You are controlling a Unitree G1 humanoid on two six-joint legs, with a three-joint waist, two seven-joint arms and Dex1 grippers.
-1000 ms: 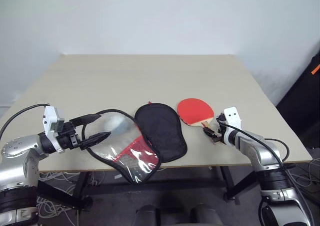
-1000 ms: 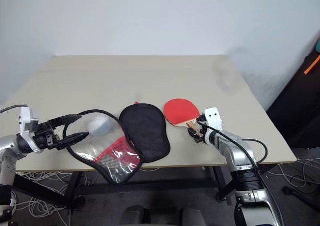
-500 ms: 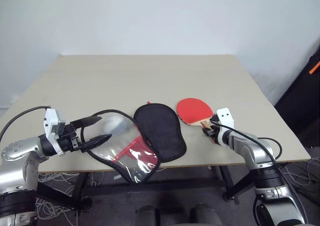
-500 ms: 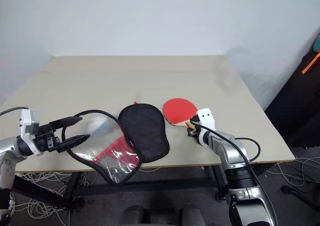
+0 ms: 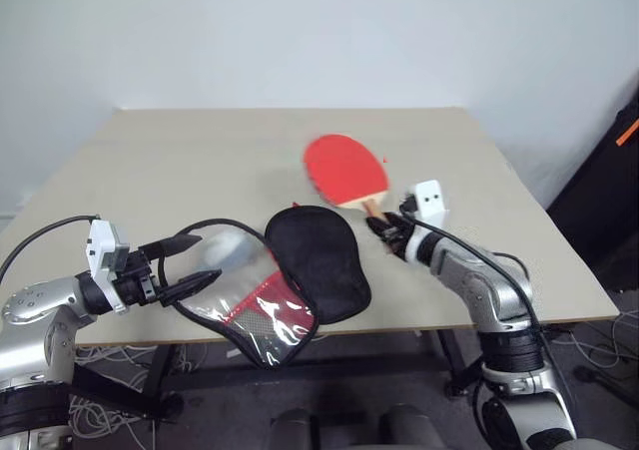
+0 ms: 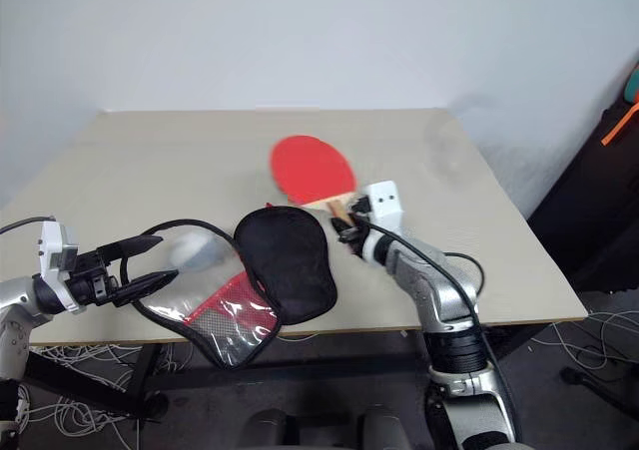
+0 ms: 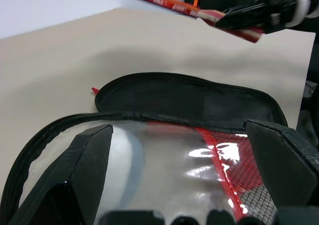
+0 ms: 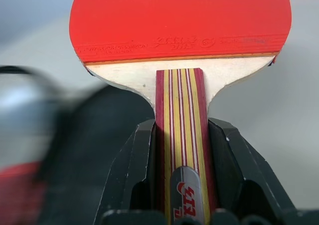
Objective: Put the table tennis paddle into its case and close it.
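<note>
We see bright, even, diffuse light. Soft shadows lie on table (image 5: 200, 151). Glare streaks clear window of case (image 7: 209, 157). Paddle (image 5: 344, 169) motion-blurred. Case smeared in right wrist view; left wrist fingers (image 7: 89, 160) out of focus.

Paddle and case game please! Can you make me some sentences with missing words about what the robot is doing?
1. The right gripper is shut on the paddle's ____.
2. The paddle's round rubber face is coloured ____.
3. The case lies unzipped, and the left gripper holds its fingers ____ around the clear window side.
4. The paddle is held up ____ the table, not lying on it.

Missing words: handle; red; open; above
</note>
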